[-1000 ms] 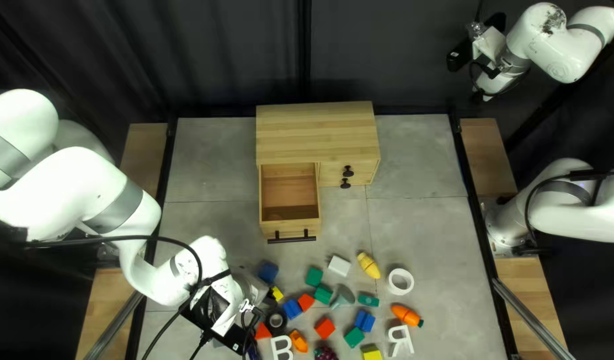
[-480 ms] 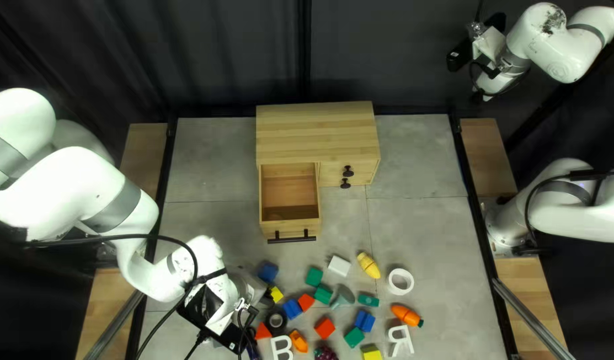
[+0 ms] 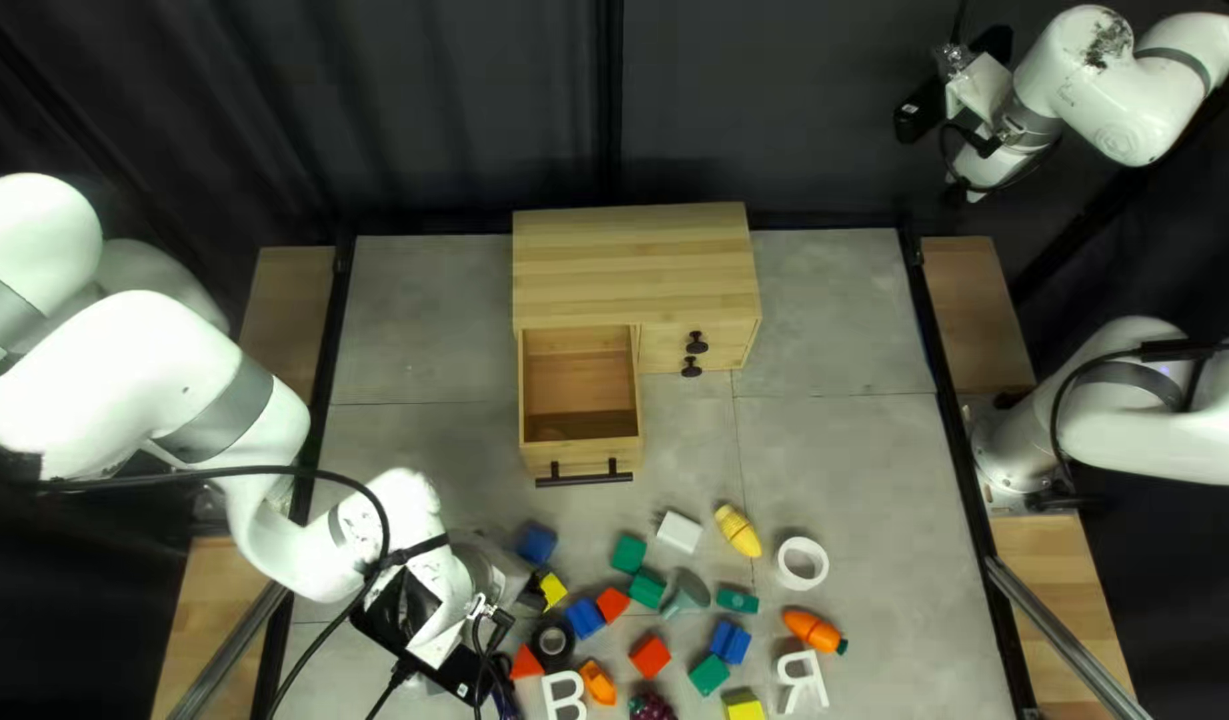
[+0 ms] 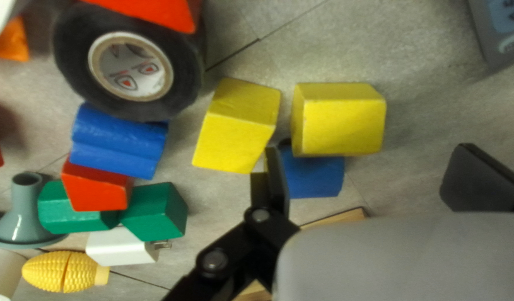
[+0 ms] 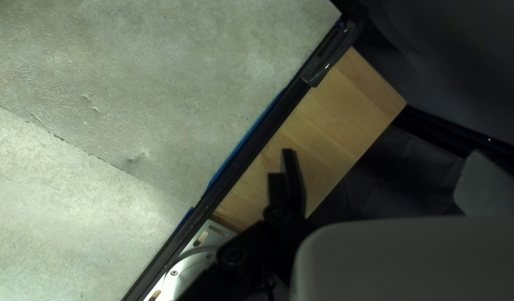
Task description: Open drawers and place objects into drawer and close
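Note:
In the top left view my left gripper (image 3: pixel 518 607) is low over the blocks at the near left. The left wrist view shows my left gripper (image 4: pixel 374 167) open, a yellow block (image 4: pixel 340 125) ahead between the lines of its fingers, untouched. A second yellow block (image 4: pixel 237 125) and a blue block (image 4: pixel 315 175) lie beside it. The wooden cabinet (image 3: pixel 634 260) has its large left drawer (image 3: pixel 578 380) pulled out, with nothing seen inside; its two small right drawers are shut. My right gripper (image 3: pixel 921 114) is raised at the top right; in its wrist view this right gripper (image 5: pixel 379 173) stands open.
Several blocks, a white ring (image 3: pixel 802 563), a toy corn (image 3: pixel 738 531), a carrot (image 3: pixel 813 630) and white letters (image 3: pixel 802 680) are scattered nearer the table's front. Black tape (image 4: pixel 128 67) lies near the yellow blocks, a grey device (image 4: pixel 499 33) farther off.
My left gripper has shifted slightly left in the top left view, uncovering more of one yellow block. The right arm and the drawer have stayed still.

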You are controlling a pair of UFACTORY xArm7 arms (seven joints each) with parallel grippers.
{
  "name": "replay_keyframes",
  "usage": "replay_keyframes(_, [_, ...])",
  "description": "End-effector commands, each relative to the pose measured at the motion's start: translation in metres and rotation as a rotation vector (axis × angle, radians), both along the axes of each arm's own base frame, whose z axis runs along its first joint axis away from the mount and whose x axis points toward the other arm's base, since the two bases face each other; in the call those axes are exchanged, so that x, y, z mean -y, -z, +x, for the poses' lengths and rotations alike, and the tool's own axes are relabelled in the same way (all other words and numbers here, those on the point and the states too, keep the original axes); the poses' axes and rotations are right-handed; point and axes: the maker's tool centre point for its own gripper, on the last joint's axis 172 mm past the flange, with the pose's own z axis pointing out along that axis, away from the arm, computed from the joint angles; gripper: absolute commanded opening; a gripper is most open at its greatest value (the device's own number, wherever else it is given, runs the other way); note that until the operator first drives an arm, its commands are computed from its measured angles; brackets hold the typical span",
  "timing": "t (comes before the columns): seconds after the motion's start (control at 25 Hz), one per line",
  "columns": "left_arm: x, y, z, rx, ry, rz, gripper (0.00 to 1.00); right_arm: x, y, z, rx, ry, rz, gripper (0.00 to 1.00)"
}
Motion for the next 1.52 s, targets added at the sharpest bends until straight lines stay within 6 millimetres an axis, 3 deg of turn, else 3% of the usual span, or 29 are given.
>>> replay_keyframes(0.04, [0.0, -0.0003, -0.0004, 0.001, -0.002, 0.002, 0.92, 0.0, 0.0, 0.0, 0.0, 0.0, 0.0, 1.0])
replay_keyframes(0.52, [0.0023, 0.0034, -0.0036, 0.004, -0.003, -0.005, 1.0, 0.0, 0.0, 0.0, 0.0, 0.0, 0.0, 1.0])
replay_keyframes(1.2, [0.002, 0.0058, -0.003, 0.006, 0.001, -0.018, 1.0, 0.0, 0.0, 0.0, 0.0, 0.0, 0.0, 1.0])
replay_keyframes(1.24, [0.0018, 0.0055, -0.0035, 0.005, 0.0, -0.018, 0.97, 0.0, 0.0, 0.0, 0.0, 0.0, 0.0, 1.0])
replay_keyframes(1.28, [0.0016, 0.0052, -0.0037, 0.006, 0.0, -0.018, 0.81, 0.0, 0.0, 0.0, 0.0, 0.0, 0.0, 1.0])
replay_keyframes(1.32, [0.0013, 0.0049, -0.0039, 0.006, -0.001, -0.016, 0.05, 0.0, 0.0, 0.0, 0.0, 0.0, 0.0, 1.0])
replay_keyframes(1.52, [0.0018, 0.0057, -0.0059, 0.005, 0.0, -0.016, 0.0, 0.0, 0.0, 0.0, 0.0, 0.0, 0.0, 1.0])
